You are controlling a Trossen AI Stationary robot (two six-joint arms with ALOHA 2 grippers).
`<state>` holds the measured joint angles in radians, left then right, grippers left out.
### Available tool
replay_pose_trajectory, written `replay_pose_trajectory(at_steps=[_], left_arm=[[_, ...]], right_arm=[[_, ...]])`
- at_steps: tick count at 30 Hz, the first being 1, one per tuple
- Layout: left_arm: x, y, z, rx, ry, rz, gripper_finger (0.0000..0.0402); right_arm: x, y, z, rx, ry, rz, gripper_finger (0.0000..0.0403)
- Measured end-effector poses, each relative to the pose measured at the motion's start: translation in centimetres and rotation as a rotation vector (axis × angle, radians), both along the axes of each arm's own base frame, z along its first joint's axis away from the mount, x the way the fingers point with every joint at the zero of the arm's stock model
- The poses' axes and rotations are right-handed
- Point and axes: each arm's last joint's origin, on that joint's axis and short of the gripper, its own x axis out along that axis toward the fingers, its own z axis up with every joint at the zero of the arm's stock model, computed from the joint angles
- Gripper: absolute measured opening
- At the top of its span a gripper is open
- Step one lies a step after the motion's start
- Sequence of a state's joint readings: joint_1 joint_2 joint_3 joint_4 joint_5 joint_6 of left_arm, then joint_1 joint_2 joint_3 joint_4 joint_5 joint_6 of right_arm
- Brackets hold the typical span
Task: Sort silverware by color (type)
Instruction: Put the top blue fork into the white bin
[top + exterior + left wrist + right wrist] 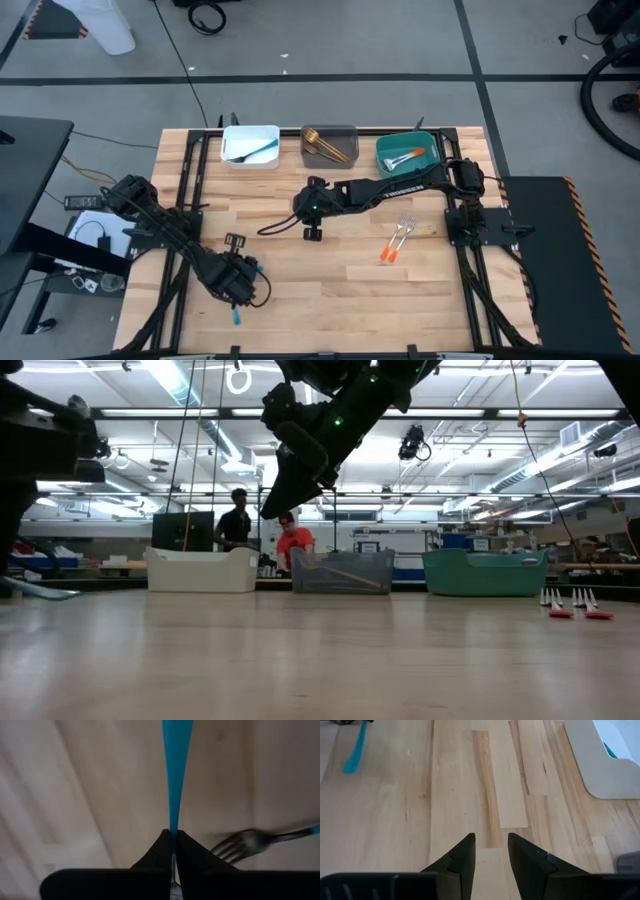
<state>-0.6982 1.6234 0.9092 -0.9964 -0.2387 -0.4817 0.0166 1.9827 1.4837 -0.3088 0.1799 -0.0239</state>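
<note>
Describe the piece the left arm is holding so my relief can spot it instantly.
Start at the near left of the wooden table, where the left end effector sits shut. Pinched in it is a blue-handled utensil, handle sticking out toward the table's middle. Another blue-handled fork lies loose beside the gripper; two orange-handled forks lie far right.

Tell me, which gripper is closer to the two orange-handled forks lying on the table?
Right. The right gripper hangs over mid-table, beside the orange-handled forks; the left gripper is at the near-left, farther away.

Bins: three are counted — one white bin [250,146], one grey bin [330,145], one teal bin [406,154]. Orange-handled forks [396,240]: two are counted on the table [300,290]. Persons [236,520]: two are seen.
</note>
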Motion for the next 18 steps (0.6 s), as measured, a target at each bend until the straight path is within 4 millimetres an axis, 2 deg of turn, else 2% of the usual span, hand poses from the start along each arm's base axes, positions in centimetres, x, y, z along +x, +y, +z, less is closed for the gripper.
replay_pose_trajectory(at_steps=[11,18], left_arm=[[0.3,1.7,0.4,0.211,-0.063,0.004,0.0015],[0.8,3.1,0.7,0.359,-0.092,-0.016,0.0015]], right_arm=[[-0.1,0.5,0.0,0.037,-0.002,-0.027,0.0126],[-0.9,0.9,-0.7,-0.038,0.104,-0.07,0.0126]])
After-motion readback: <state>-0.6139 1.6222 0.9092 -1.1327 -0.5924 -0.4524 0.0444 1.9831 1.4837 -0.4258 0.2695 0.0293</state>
